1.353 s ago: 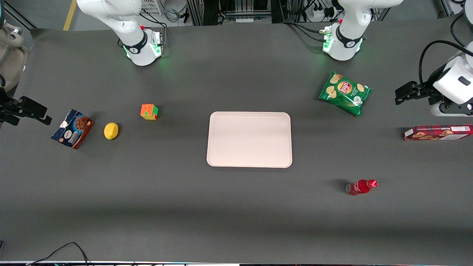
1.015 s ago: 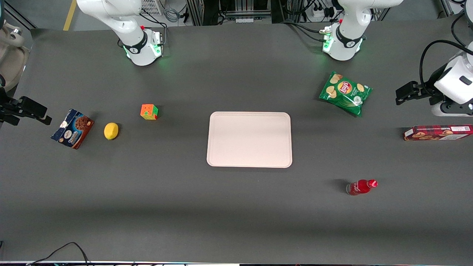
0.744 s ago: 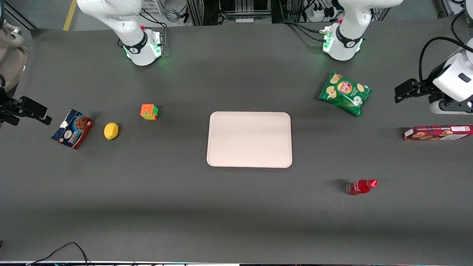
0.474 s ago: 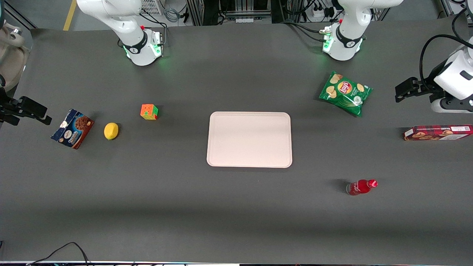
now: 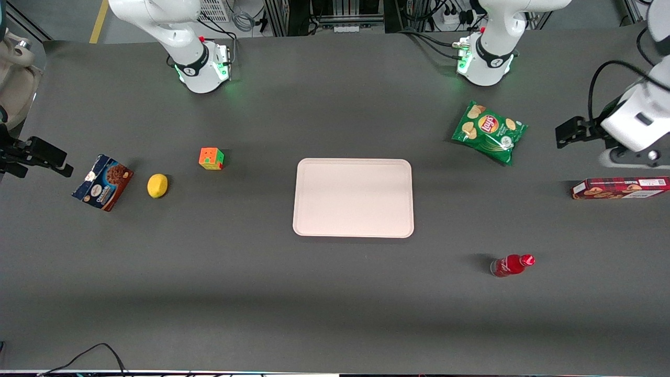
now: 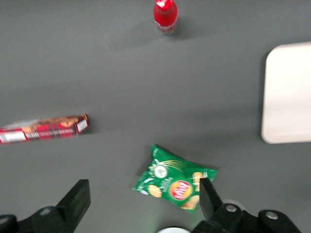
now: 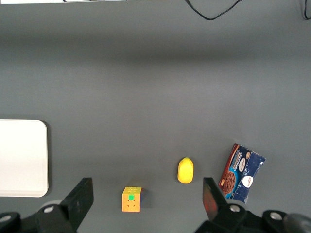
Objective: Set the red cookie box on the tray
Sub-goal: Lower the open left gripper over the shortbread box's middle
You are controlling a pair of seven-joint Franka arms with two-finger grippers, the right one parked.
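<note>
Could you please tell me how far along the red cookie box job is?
Nothing is done yet: the red cookie box lies on the table, well apart from the bare tray. The gripper hangs above the table with jaws open, holding nothing. Grasping, carrying and placing remain.

The hand point(image 5: 568, 131) hangs above the counter point(image 5: 335, 293) at the working arm's end, its fingers point(image 6: 77, 201) spread apart and holding nothing. The cookie box point(image 5: 620, 188) lies just beside it and nearer the front camera, the chip bag point(image 5: 489, 132) near it toward the parked arm's end, and the bottle point(image 5: 512, 265) nearer the camera than both. The tray point(image 5: 353, 198) sits well apart from the hand at mid-counter; the cube point(image 5: 211, 158), lemon point(image 5: 157, 186) and chocolate box point(image 5: 102, 182) lie toward the parked arm's end.
</note>
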